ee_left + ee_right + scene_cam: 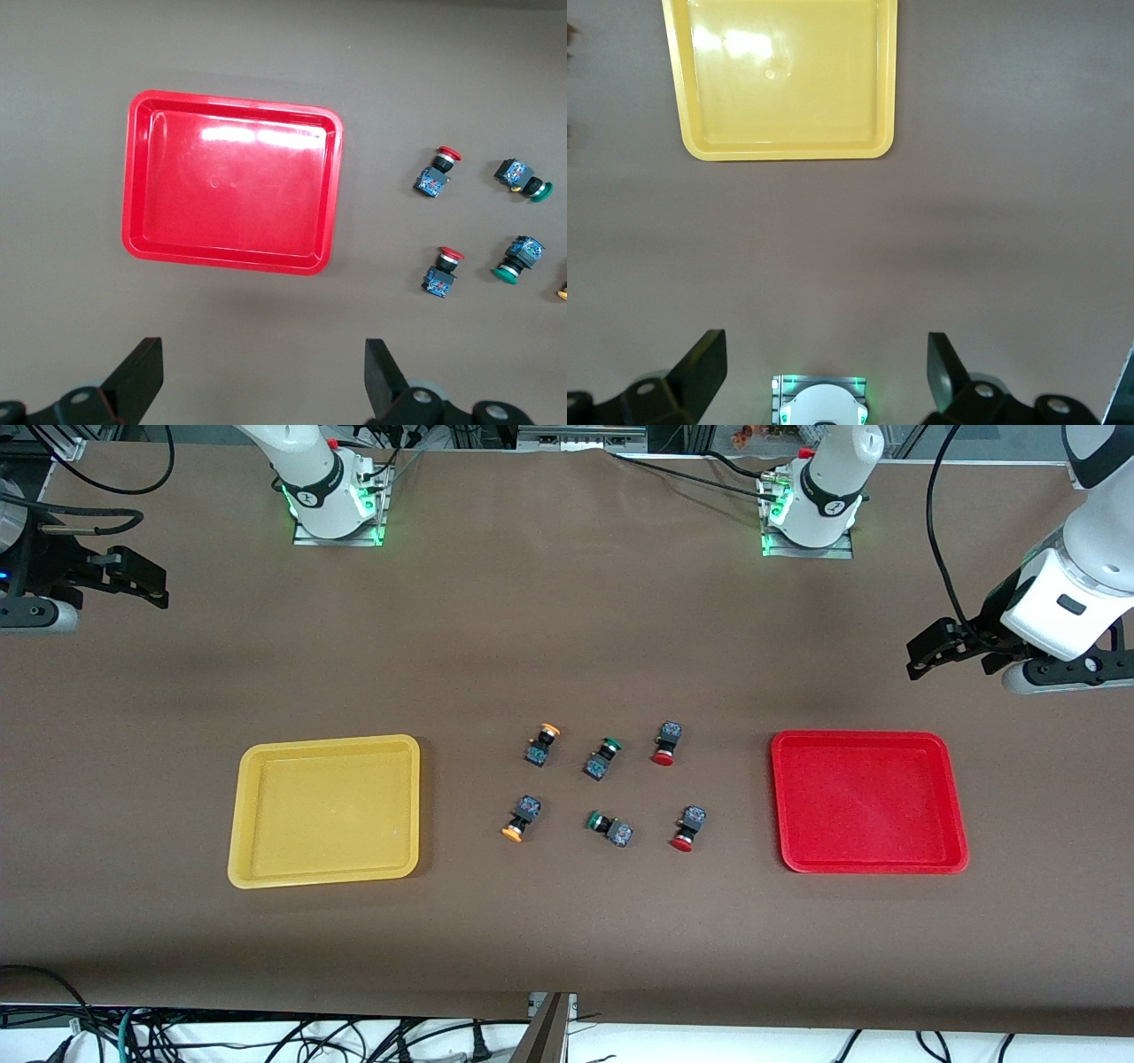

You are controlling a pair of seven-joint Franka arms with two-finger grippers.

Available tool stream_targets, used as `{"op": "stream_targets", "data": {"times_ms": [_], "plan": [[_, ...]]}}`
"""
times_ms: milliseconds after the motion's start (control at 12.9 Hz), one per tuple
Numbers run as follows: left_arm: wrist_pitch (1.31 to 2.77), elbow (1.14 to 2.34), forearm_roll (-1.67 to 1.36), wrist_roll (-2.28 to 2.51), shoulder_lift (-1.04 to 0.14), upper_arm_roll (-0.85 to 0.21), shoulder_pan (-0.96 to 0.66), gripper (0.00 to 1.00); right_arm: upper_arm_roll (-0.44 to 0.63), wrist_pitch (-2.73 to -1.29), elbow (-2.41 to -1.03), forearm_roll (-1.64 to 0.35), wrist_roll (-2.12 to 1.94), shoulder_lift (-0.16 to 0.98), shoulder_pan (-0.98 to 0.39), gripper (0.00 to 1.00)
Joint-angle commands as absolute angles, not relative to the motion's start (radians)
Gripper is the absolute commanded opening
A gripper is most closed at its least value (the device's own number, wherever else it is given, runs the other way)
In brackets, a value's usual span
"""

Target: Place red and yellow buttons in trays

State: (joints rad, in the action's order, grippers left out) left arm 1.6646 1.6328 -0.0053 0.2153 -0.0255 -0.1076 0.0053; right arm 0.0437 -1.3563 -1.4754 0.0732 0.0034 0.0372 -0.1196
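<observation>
the brown table [567, 602] carries two trays, both bare inside: the yellow tray [257, 815] toward the right arm's end and the red tray [952, 806] toward the left arm's end. between them lie six small switches in two rows, all on their sides on the table. the farther row has a yellow button [541, 743], a green button [602, 756] and a red button [665, 743]; the nearer row has a second yellow button [523, 817], a second green button [609, 826] and a second red button [687, 828]. the left gripper [264, 376] hangs over bare table beside the red tray, fingers spread wide and holding nothing. the right gripper [827, 372] hangs over its own end of the table, likewise spread wide and holding nothing.
</observation>
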Motion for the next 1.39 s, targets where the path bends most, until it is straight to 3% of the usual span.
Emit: {"op": "stream_targets", "data": {"times_ms": [0, 465, 852, 1085, 1317], "plan": [[1.641, 1.595, -0.035, 0.207, -0.046, -0.11, 0.012, 1.0, 0.04, -1.336, -1.447, 0.066, 0.003, 0.051, -0.112, 1.0], [1.626, 1.605, -0.037, 0.209, -0.057, -0.118, 0.002, 1.0, 0.041, -1.341, -1.447, 0.064, 0.005, 0.052, -0.11, 1.0], [1.557, 1.606, -0.037, 0.207, -0.202, -0.205, -0.04, 1.0, 0.041, -1.344, -1.447, 0.064, 0.008, 0.054, -0.106, 1.0], [1.639, 1.609, -0.032, 0.216, -0.306, -0.25, -0.07, 1.0, 0.041, -1.347, -1.447, 0.063, 0.009, 0.066, -0.106, 1.0], [1.77, 1.609, -0.034, 0.29, -0.397, -0.25, -0.141, 1.0, 0.04, -1.357, -1.447, 0.055, 0.014, 0.152, -0.107, 1.0]]}}
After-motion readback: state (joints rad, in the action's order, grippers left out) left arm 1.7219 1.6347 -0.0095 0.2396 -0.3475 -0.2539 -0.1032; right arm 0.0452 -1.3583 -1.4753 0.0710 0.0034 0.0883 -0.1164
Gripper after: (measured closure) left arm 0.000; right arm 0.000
